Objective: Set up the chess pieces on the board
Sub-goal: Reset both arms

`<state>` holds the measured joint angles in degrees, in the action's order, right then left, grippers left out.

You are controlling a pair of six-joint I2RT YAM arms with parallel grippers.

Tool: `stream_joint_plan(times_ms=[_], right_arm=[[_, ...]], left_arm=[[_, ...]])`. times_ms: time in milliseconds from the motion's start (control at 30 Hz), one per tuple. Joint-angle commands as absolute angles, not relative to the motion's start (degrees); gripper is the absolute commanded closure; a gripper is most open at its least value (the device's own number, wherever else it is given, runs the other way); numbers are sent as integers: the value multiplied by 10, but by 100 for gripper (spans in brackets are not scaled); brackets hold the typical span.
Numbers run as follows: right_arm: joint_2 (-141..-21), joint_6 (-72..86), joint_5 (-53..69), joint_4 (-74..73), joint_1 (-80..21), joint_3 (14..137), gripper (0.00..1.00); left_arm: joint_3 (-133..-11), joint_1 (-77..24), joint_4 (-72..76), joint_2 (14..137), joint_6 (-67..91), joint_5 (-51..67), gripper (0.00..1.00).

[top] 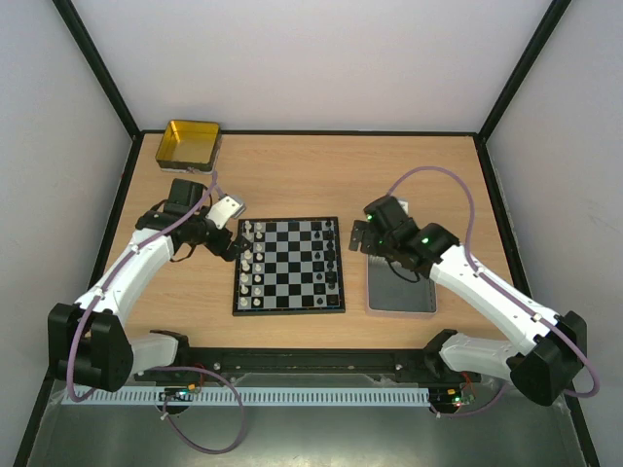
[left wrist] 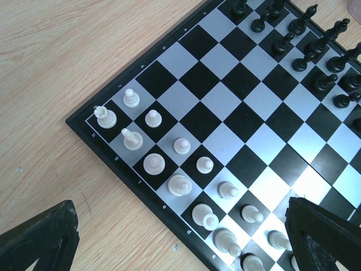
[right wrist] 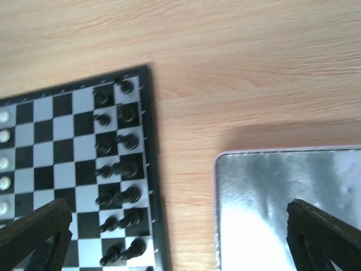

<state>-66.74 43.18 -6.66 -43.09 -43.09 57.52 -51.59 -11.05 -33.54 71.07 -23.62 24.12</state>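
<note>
The board (top: 289, 265) lies mid-table. Whitish chess pieces (top: 252, 268) fill its two left columns and black ones (top: 327, 263) its two right columns. My left gripper (top: 227, 244) hovers at the board's far left edge, open and empty. In the left wrist view its fingers (left wrist: 39, 237) straddle the white rows (left wrist: 180, 183), with the black pieces (left wrist: 316, 45) at the top right. My right gripper (top: 357, 236) is open and empty over the wood by the board's far right corner. The right wrist view shows the black rows (right wrist: 121, 169) on the left between the open jaws.
A plain grey flat tray (top: 401, 287) lies right of the board under the right arm, and also shows in the right wrist view (right wrist: 282, 209). A yellow tin (top: 190, 144) stands at the back left corner. Black frame rails border the table.
</note>
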Motion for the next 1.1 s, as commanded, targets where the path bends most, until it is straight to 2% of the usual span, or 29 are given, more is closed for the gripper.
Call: stream_joint_plan(times_ms=[0,433,1067], right_arm=[[-650,370,0,-424,-373,560,0],[-619,322,36,-436,-373,540,3],[-553,298,73,-449,-373,533,2]], left_arm=[[-555,-114,-395,700,-245,235,1],[-640,-126,-532,688,-284,250,1],[-663,-163,-550,675,-247,262,1]])
